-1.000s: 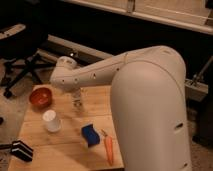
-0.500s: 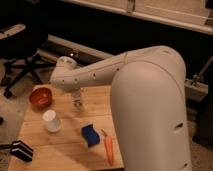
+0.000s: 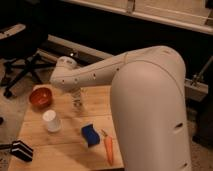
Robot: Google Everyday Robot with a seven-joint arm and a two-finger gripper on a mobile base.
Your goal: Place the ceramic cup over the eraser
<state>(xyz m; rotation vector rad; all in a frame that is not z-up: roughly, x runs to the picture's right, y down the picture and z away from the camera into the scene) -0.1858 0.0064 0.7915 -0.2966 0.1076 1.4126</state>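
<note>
Gripper: the gripper hangs below the wrist over the far-middle part of the wooden table. It carries nothing that can be made out.
Gripper state: open or closed cannot be told from this view.
Arm: the thick white arm reaches in from 3 o'clock and fills the right side of the view.
Change: almost none. Over the last second the arm and gripper have held the same pose, and nothing on the table has shifted.
Meaning for the task: the pick-up looks not yet begun, since the cup is untouched and the gripper is still apart from it.
Ceramic cup: the ceramic cup is small, plain white and slightly tapered, with no handle showing. It stands on the table at about 8 o'clock from the gripper, near but clear of it.
Eraser: the eraser is a small dark block with pale stripes. It lies at the near-left corner, at 7 o'clock from the cup and well apart.
Neighbours: an orange-red bowl sits at 9 o'clock from the gripper, a blue block at 5 o'clock, and an orange carrot-like piece just beyond the block.
</note>
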